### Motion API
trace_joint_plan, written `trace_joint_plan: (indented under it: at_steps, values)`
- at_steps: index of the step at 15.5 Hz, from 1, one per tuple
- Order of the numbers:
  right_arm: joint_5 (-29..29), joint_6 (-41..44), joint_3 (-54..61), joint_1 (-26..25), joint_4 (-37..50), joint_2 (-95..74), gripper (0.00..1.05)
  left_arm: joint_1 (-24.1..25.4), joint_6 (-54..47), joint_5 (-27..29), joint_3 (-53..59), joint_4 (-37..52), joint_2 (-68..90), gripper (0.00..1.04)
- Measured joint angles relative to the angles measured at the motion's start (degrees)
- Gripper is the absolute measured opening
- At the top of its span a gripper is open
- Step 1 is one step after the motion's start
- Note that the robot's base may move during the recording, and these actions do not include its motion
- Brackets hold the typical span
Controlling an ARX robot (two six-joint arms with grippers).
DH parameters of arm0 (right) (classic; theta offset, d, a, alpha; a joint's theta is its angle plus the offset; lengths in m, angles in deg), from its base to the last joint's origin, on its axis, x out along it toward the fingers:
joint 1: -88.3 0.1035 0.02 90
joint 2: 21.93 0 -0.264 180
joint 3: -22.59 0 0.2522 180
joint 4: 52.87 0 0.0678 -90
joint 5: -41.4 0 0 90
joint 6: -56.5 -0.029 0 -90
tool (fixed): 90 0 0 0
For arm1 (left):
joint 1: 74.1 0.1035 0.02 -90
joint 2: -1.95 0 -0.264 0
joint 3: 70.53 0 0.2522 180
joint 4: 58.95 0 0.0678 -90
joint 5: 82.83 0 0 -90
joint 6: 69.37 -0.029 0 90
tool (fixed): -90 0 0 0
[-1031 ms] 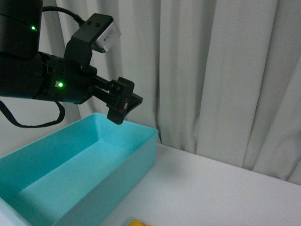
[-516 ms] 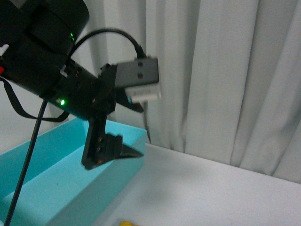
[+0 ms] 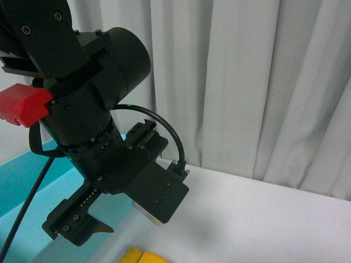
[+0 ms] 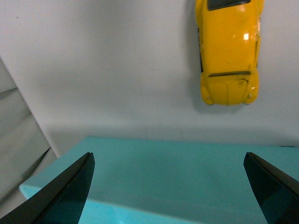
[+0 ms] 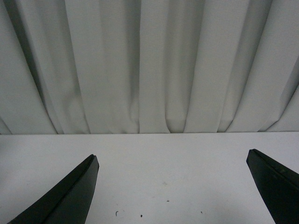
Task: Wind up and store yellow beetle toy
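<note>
One yellow beetle toy [image 4: 229,46] on white table [image 4: 93,70] | long axis square to teal bin [image 4: 163,177], rounded end toward it | left gripper [image 4: 167,158] fingers apart | right gripper [image 5: 173,161] fingers apart

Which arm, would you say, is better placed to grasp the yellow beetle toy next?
Left. The left gripper hangs open over the teal bin, yellow beetle toy near; the right gripper faces only curtain and table.

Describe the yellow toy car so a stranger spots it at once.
Start at the white tabletop and find the turquoise plastic bin. Outside its wall, apart from it on the table, sits the small glossy yellow Beetle-shaped toy car, the only yellow thing there.
</note>
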Motion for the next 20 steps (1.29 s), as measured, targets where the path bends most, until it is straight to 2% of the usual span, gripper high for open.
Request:
trace_joint_plan:
  at_steps: [3,13,17,20]
  values:
    - [0.00,0.02,0.00,0.00,0.00,-0.02,0.98,-1.38,6.25,2.08,1.46,2.47,2.73,0.98]
    - [0.00,0.00,0.00,0.00,0.00,-0.02,0.98,-2.54,18.47,3.13,5.92,8.94,11.56,0.98]
    - [0.00,0.00,0.00,0.00,0.02,-0.02,0.98,-3.52,17.57,2.14,6.84,10.88,13.51,0.98]
    - [0.00,0.02,0.00,0.00,0.02,-0.02,0.98,-5.81,9.77,-0.17,7.15,12.26,14.01,0.97]
